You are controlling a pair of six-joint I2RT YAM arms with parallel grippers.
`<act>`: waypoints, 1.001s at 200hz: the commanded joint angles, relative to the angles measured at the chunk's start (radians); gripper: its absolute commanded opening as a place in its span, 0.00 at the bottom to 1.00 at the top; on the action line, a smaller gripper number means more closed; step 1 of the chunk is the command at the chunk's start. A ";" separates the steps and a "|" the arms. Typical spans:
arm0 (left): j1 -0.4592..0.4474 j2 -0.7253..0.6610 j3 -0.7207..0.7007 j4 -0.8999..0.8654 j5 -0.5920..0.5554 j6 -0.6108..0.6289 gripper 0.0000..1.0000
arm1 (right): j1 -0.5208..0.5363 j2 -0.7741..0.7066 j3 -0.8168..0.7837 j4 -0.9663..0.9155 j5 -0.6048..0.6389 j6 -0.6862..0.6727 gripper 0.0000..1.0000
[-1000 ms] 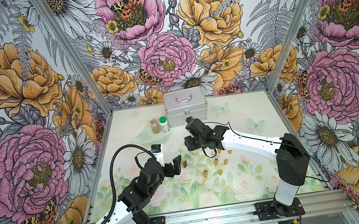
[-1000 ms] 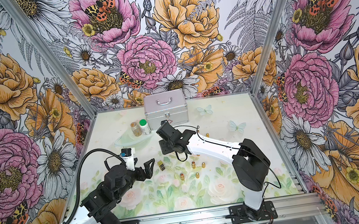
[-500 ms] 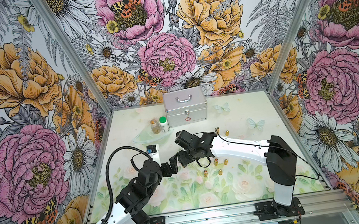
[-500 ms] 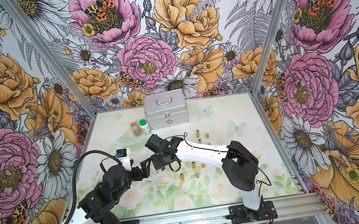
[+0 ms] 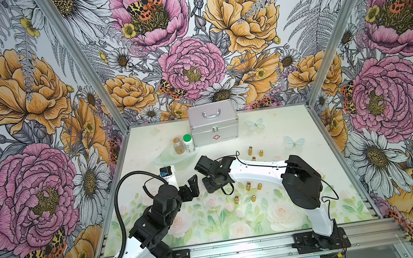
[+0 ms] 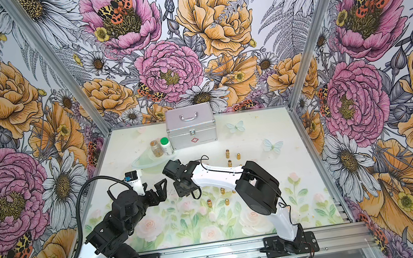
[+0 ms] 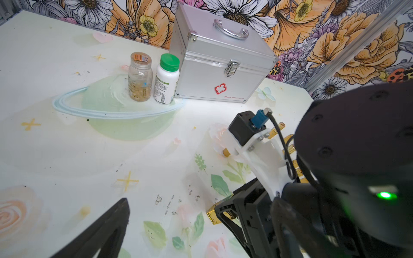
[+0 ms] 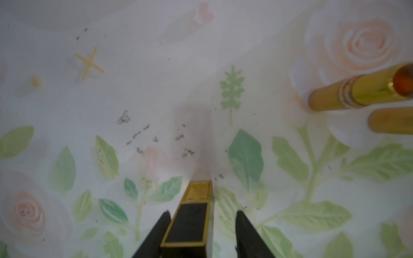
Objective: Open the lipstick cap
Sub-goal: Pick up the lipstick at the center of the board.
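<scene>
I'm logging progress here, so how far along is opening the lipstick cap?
Done: the right pincer straddles the black-and-gold square lipstick tube. In hand: the grip isn't firm yet; a gap shows beside one finger. To do: the tube looks whole, so it's still unopened, and the wide-open left pincer nearby holds nothing.

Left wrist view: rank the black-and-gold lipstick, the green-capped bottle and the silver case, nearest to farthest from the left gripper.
1. Black-and-gold lipstick, just beside the left gripper, at the right gripper.
2. Green-capped bottle, farther back, beside the clear jar.
3. Silver case, farthest back, behind the bottle.
</scene>
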 commanded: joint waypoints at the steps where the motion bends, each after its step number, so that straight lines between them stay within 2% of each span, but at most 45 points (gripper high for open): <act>1: 0.015 -0.011 -0.014 -0.008 0.025 -0.016 0.99 | 0.008 0.027 0.038 -0.006 0.026 0.000 0.45; 119: 0.025 -0.011 -0.015 -0.007 0.033 -0.011 0.99 | 0.011 0.054 0.048 -0.007 0.029 -0.002 0.30; 200: 0.032 -0.005 0.004 -0.007 0.051 0.007 0.99 | 0.001 0.021 0.040 -0.012 0.031 0.001 0.26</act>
